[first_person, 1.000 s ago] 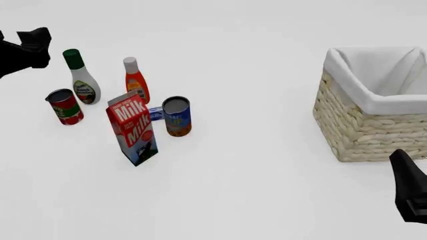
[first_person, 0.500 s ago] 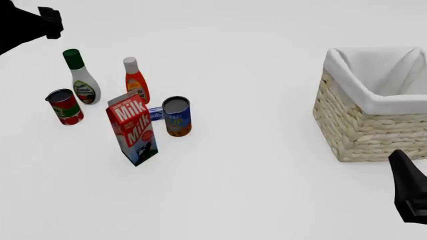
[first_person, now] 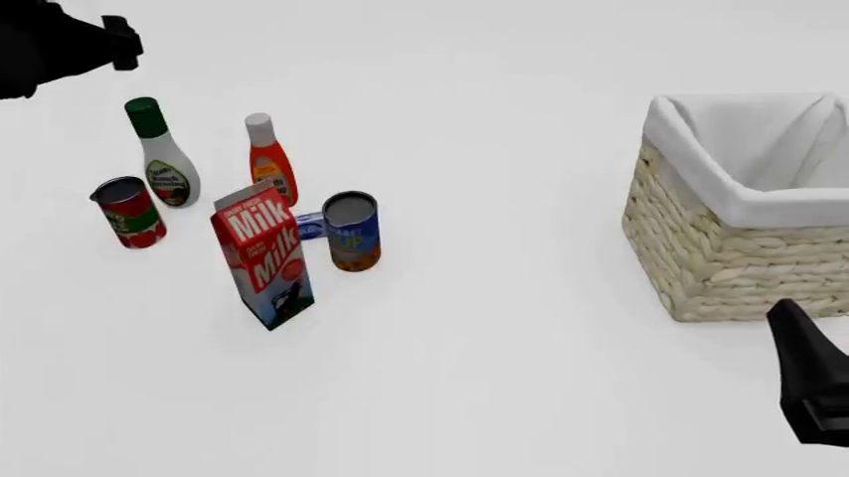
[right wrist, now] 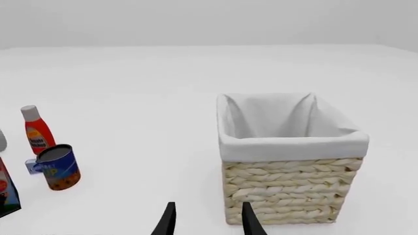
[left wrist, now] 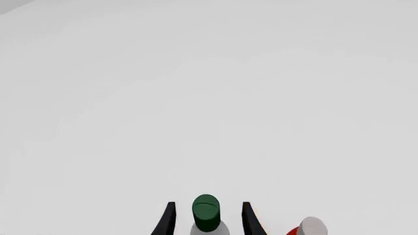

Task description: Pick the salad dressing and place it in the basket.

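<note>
- The tool (right wrist: 205, 219) has its two tips apart, holding nothing.
- The basket (right wrist: 287, 183) sits just ahead.
- A blue can (right wrist: 58, 167) and orange bottle (right wrist: 36, 131) stand to the left.

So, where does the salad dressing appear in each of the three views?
Front view: salad dressing stands at far left, behind the red can.
Left wrist view: only its green cap shows, between the open jaws.
Right wrist view: not identifiable.
Shared landmark: the orange bottle beside it.
</note>
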You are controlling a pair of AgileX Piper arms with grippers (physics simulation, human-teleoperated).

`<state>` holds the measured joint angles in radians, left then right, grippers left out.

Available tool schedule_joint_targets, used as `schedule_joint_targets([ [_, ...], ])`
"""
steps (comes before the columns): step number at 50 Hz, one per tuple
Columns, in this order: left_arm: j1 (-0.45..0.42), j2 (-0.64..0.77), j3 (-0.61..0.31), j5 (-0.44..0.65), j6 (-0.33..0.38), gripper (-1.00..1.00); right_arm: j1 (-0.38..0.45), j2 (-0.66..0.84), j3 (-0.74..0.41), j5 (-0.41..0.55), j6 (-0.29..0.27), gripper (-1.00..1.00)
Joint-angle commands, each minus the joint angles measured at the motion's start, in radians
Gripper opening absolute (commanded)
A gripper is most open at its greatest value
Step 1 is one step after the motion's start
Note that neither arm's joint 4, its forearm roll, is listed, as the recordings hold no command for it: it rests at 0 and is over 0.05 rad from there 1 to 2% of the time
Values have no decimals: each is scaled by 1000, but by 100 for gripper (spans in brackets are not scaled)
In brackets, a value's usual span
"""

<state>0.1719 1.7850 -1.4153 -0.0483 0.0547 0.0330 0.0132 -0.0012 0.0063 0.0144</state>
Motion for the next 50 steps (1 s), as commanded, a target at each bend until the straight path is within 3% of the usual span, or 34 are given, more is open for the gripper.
schedule_joint_targets([
  [1,6,111,-127,70,-15,100,9,-1,0,4,0,100],
  [10,13,196,-224,129,-40,100,17,7,1,-2,-2,100],
  [21,0,264,-280,175,-74,100,22,7,1,2,-2,100],
  [50,5,324,-277,170,-81,100,30,0,1,17,-2,100],
])
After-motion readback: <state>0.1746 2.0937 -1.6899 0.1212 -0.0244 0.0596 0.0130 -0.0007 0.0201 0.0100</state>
